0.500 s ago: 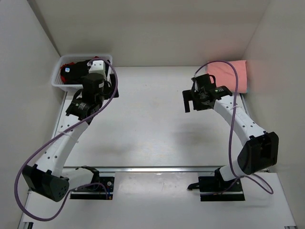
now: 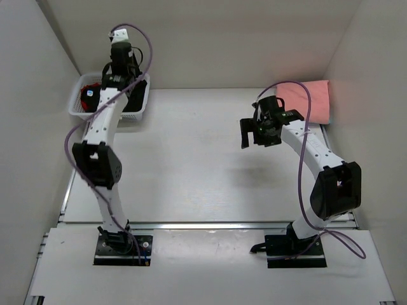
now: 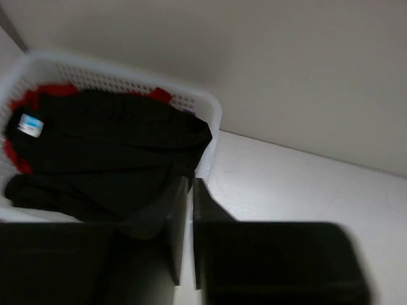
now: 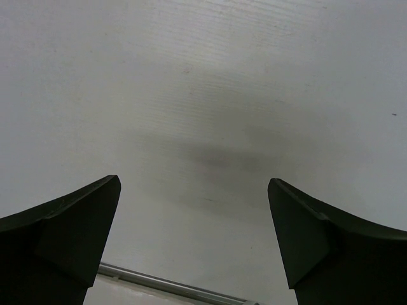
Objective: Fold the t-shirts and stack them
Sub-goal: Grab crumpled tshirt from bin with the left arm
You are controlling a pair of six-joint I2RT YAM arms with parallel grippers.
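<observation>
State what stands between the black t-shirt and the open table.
The white basket: the black t-shirt lies inside it, so its lattice wall rises between the shirt and the table.

neck label (image 3: 30, 124) on black t-shirt (image 3: 114, 159), unreadable

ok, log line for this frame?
left jaws: shut, empty, over basket | right jaws: open, empty, above table | pink t-shirt: folded, far right corner
</observation>
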